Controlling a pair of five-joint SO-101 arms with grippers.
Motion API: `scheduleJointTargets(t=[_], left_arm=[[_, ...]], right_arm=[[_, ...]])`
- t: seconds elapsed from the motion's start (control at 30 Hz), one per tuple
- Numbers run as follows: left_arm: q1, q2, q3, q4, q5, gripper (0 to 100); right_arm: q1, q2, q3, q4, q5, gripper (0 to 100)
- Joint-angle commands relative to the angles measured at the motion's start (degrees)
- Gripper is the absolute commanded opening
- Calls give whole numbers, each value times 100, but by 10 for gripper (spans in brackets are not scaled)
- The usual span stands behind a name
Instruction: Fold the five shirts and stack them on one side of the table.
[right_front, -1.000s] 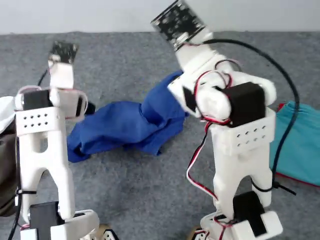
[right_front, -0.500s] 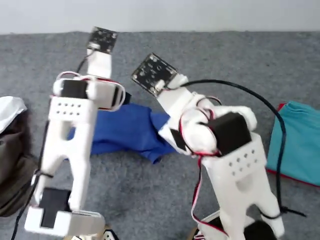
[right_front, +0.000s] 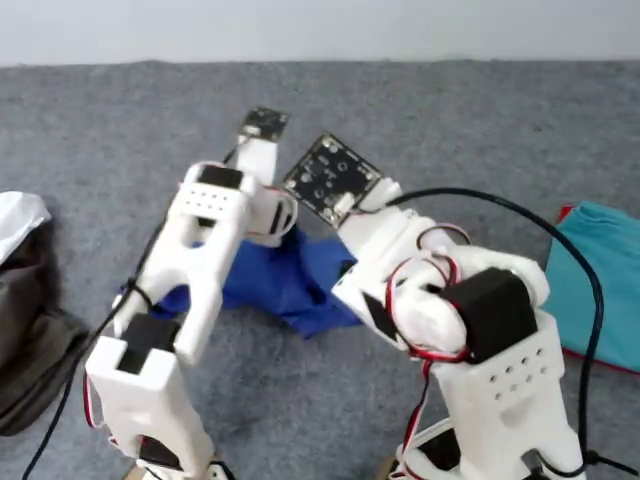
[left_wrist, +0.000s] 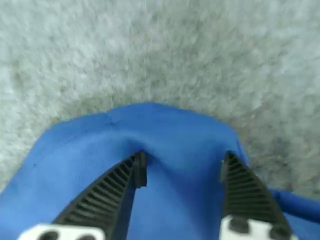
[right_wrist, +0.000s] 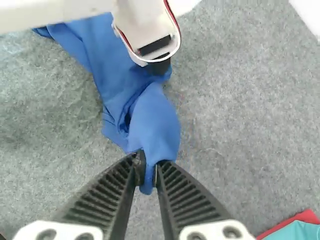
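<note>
Your right gripper (right_wrist: 148, 169) is pinching a bunched fold of the crumpled blue fabric shirt (right_wrist: 131, 95), with its jaws clamped together on the cloth. Your left gripper (left_wrist: 182, 167) is hanging with its jaws spread apart, tips down at the same shirt near the edge where it meets the grey felt tabletop (left_wrist: 210, 55). The shirt is lying heaped mid-table between your two arms.

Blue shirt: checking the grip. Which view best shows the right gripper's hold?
Right wrist view: the right gripper is shut on a bunched fold of the blue shirt. High view: the arms cover the pinch. Left wrist view: the left gripper is open on the cloth.
</note>
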Motion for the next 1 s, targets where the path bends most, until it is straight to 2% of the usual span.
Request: scheduleJointTargets(t=[0.0, 0.03, 0.17, 0.4, 0.63, 0.8, 0.97], left_arm=[[-343, -273, -400, 800, -589, 62], [-448, -387, -462, 1055, -791, 14], [-932, -958, -488, 2057, -1213, 12], [-1969, -1987, -224, 3165, -1758, 12], [-2725, -3429, 1473, 3191, -2207, 14], [-3543, -4809, 2413, 3191, -2347, 20], [-4387, -6215, 3415, 3130, -2831, 132]], right_arm=[[-40, -163, -9, 224, 53, 9], [-40, -163, -9, 224, 53, 9], [-40, -163, 9, 224, 53, 9], [-40, -154, 18, 224, 53, 9], [-22, -101, 70, 224, 62, 9], [541, -163, 536, 224, 273, 9], [1033, -163, 563, 207, 598, 9]])
